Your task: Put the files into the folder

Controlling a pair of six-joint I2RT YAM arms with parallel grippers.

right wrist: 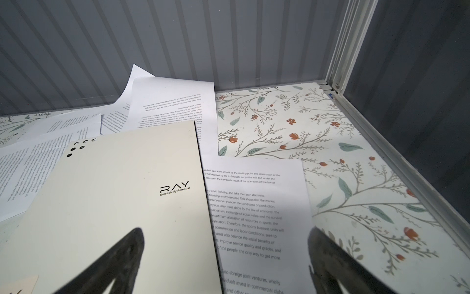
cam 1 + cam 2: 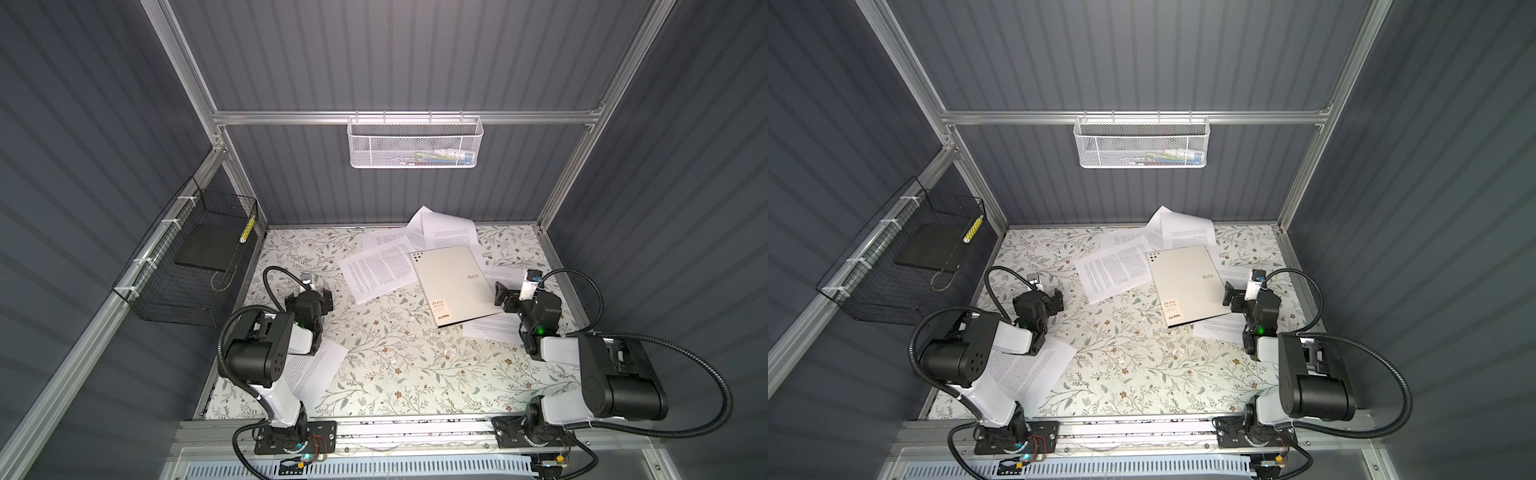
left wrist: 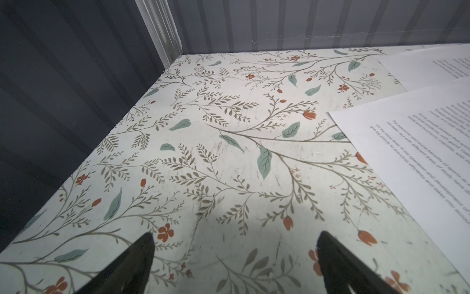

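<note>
Thin silver-grey folder (image 2: 453, 282) lies closed at far right, atop scattered white printed sheets (image 2: 378, 272). Right gripper (image 2: 503, 297) hovers released over its right edge; it should pinch the cover alone, leaving the sheet beneath.

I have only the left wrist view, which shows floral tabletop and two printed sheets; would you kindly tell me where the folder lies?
Observer: The folder lies closed, cover up, toward the far right of the table, on top of several files.
Operator: Thank you. Is the right tool near it?
Observer: Yes, the right tool is open at the folder's right edge, one finger over the cover.
Operator: Is anything lying closer to my arm?
Observer: One sheet lies at the front left, partly under the left arm.
</note>
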